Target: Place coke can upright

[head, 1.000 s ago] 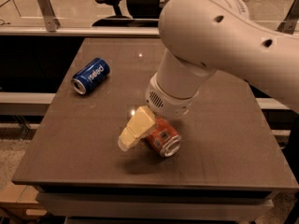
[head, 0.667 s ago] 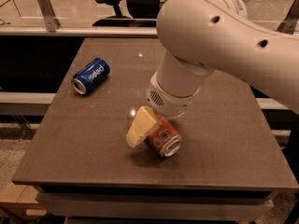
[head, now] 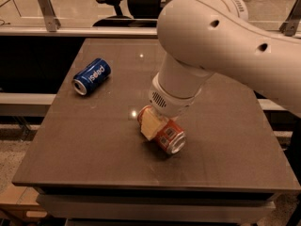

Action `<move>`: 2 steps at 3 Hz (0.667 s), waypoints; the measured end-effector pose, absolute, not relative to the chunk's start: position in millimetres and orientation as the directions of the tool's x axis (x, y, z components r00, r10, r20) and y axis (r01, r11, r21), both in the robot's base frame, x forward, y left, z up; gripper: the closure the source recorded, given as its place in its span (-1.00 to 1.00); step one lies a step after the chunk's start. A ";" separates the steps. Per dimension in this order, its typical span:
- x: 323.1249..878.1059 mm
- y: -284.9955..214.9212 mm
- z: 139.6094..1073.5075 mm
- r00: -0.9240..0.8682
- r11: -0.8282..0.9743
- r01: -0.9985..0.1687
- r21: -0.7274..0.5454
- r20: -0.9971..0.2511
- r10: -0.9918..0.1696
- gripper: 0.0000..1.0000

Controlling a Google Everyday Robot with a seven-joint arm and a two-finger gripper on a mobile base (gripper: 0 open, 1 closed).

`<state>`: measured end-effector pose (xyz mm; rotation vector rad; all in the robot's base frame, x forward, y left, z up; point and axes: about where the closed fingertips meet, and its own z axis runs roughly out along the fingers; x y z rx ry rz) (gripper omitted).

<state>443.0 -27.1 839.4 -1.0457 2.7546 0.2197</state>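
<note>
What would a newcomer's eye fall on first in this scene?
First, the big white arm, which reaches down from the upper right and fills much of the view. Its gripper is at the coke can, which lies tilted near the middle of the dark table. A blue Pepsi can lies on its side at the table's left rear.

office, swivel chair (head: pixel 123 1) behind table (head: pixel 94 140), gripper (head: pixel 156 127) low over table
</note>
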 end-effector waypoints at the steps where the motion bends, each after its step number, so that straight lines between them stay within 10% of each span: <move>1: 443.9 -24.8 837.1 -0.724 0.732 -0.678 0.061 -0.225 -0.652 0.73; 2: 443.6 -21.4 835.1 -0.714 0.722 -0.690 0.055 -0.215 -0.666 1.00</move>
